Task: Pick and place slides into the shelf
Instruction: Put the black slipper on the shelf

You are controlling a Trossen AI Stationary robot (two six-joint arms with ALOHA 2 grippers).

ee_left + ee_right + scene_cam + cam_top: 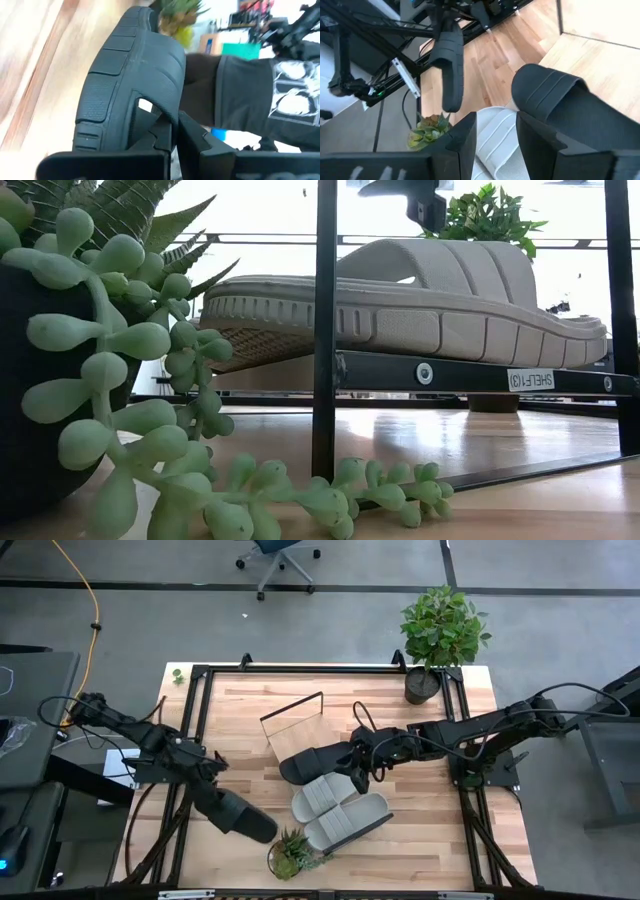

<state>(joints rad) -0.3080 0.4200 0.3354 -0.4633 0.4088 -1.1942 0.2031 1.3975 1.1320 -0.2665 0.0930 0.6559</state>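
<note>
Your left hand (222, 792) was clamped shut on the strap edge of a black slide (243, 814), holding it off the counter (440, 830) near the front-left area, just beside the small spiky plant (289, 853). In your left wrist view that slide (127, 80) filled the frame, sole ridges facing the camera, with the fingers (195, 140) pinched at its strap.

Your right hand (362, 768) was partly spread, its fingers empty over a grey slide, beside the second black slide (312, 762), which lay over the back part of the shelf (300, 728). In your right wrist view, the two dark fingers (465, 140) had a grey slide in view between them, and the other arm's slide (451, 65) hung farther off.

The two light grey slides (340, 810) lay side by side on the front part of the shelf, just in front of the black one. In the low view a grey slide (420, 295) rested on the shelf's black rail (480, 375), behind a black upright rod (325, 330).

The counter was pale butcher-block wood inside a black frame. A leafy potted plant (440, 635) stood at its back-right corner, and a trailing succulent (120, 350) crowded the low view. Around it you had grey floor, a yellow cable (92, 610) at the left and an office chair (280, 560) beyond the back edge.
</note>
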